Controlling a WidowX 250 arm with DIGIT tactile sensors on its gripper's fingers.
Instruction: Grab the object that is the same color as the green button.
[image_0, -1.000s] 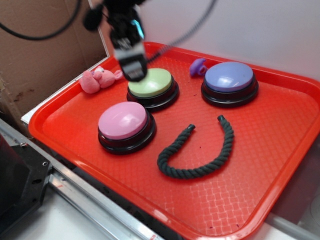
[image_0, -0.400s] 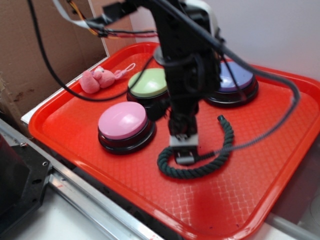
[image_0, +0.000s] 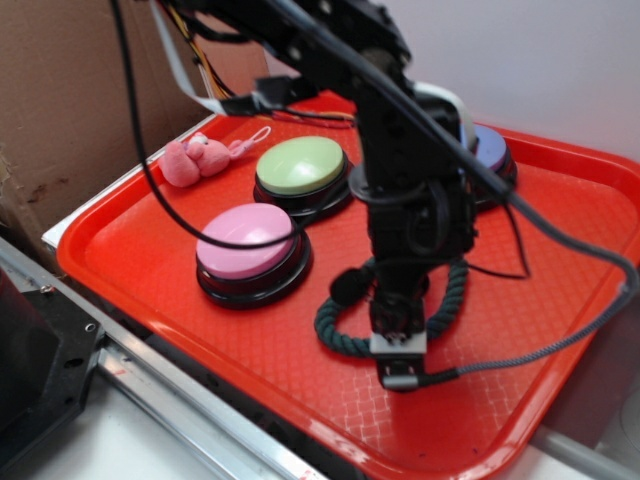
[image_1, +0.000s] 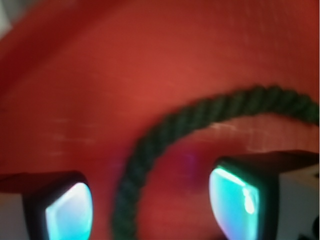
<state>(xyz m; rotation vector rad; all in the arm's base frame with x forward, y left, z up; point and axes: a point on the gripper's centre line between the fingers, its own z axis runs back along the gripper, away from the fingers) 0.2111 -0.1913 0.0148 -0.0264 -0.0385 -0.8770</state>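
Arm hides most of purple button (image_0: 492, 148) and rope (image_0: 340, 335) middle. Claw (image_0: 398, 365) spread wide, straddling rope bend on red tray (image_0: 150, 270); moved nearer front since earlier frame.

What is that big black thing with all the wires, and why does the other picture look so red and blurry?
It's a robot arm reaching over a red tray. One picture comes from the side; the blurry one comes from a camera on the arm's wrist, looking down between its open jaws, the two glowing pads. On the tray lie a dark green rope, a green button, a pink button, a bluish one mostly hidden, and a pink plush toy. The jaws hang over the rope, holding nothing yet.
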